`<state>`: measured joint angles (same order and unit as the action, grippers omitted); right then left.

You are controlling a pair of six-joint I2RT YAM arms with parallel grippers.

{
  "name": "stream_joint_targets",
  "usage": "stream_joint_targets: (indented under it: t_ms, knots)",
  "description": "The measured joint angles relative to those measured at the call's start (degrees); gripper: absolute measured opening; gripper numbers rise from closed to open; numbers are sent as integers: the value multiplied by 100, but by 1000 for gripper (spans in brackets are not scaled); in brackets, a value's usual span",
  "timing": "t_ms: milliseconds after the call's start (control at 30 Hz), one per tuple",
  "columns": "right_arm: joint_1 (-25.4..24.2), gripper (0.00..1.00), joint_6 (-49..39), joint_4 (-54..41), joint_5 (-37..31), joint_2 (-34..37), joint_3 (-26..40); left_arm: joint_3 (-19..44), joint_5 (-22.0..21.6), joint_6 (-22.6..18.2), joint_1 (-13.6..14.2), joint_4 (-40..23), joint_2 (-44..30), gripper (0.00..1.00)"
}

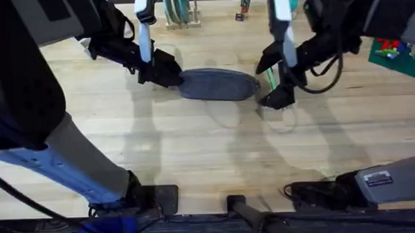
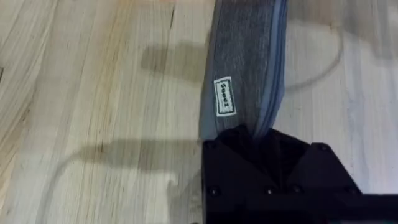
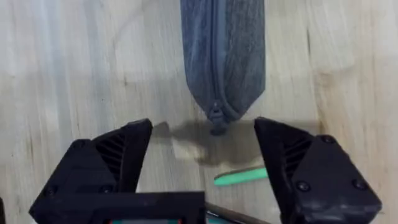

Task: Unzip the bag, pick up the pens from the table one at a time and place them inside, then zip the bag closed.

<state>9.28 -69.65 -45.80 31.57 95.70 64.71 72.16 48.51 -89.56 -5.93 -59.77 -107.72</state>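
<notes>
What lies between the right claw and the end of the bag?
Bare table with shadow, plus the zipper pull at the bag's end, in the right wrist view; the right claw is open.

bag (image 1: 217, 84) held up off counter (image 1: 194, 144), mid-far | left gripper (image 1: 166, 71) clamped on bag's left end | right gripper (image 1: 274, 78) spread wide at right end | green pen (image 1: 270, 77) between right jaws

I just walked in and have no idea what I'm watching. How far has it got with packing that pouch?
Barely started. The pouch still looks zipped, its zip pull at the end. The left fingers are shut on the other end, holding it. The right fingers are open, facing the pull. A green pen lies on the table. Unzipping, loading pens and zipping remain.
</notes>
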Motion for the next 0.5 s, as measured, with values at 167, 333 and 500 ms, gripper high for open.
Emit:
stream_joint_targets:
  t_ms: [167,333,500]
  knots:
    - [95,997,199,196,-127,218,0,0,0,0,0,1,0,43]
    - [103,997,357,402,-190,293,-2,0,0,0,0,0,0,43]
    - [107,997,436,425,-201,293,-2,0,0,0,0,1,-1,43]
